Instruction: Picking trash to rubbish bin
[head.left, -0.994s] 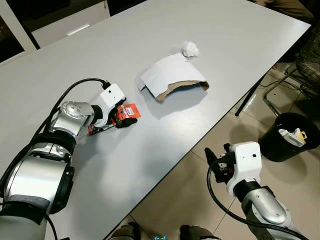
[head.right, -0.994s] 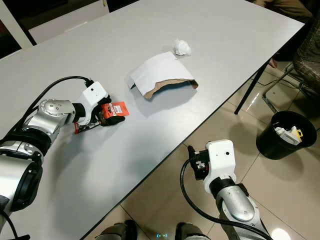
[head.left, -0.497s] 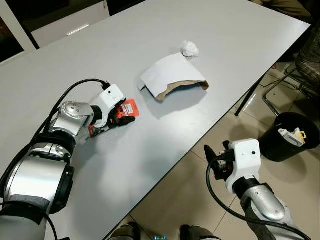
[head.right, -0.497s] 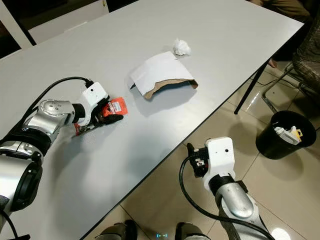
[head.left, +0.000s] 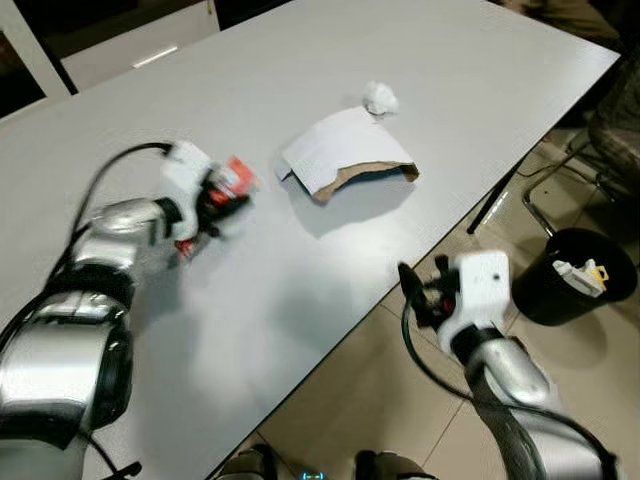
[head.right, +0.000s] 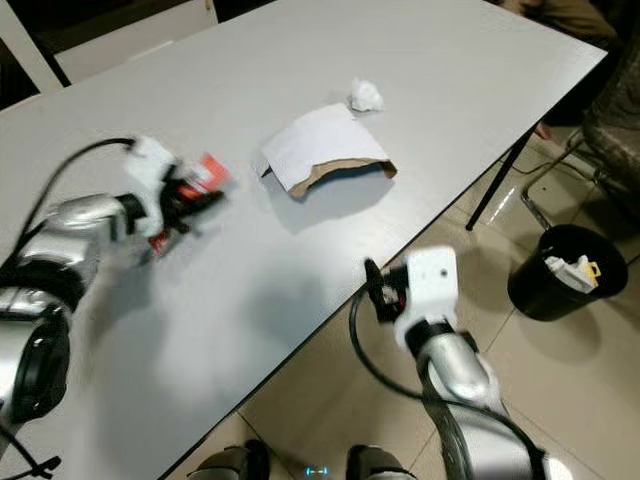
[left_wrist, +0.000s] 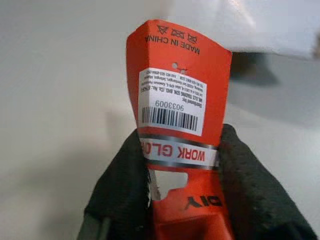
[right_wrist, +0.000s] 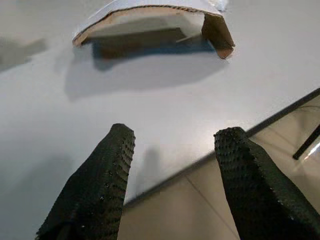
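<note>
Grey tabletop (head.left: 300, 290) still carries torn white cardboard (head.left: 345, 155) and a crumpled white tissue (head.left: 379, 97), while the left end effector (left_wrist: 182, 165) pinches a red paper label (left_wrist: 180, 115), the right end effector (right_wrist: 172, 175) gapes empty, and the black round rubbish bin (head.left: 577, 276) waits.

Blurred left hand (head.right: 190, 200) apparently gripping red tag (head.right: 207, 172), torn cardboard (head.right: 322, 150) on grey table (head.right: 300, 60)

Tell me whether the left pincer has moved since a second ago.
Yes. The left pincer, shut on the red tag, has moved up the table, and to the left.
</note>
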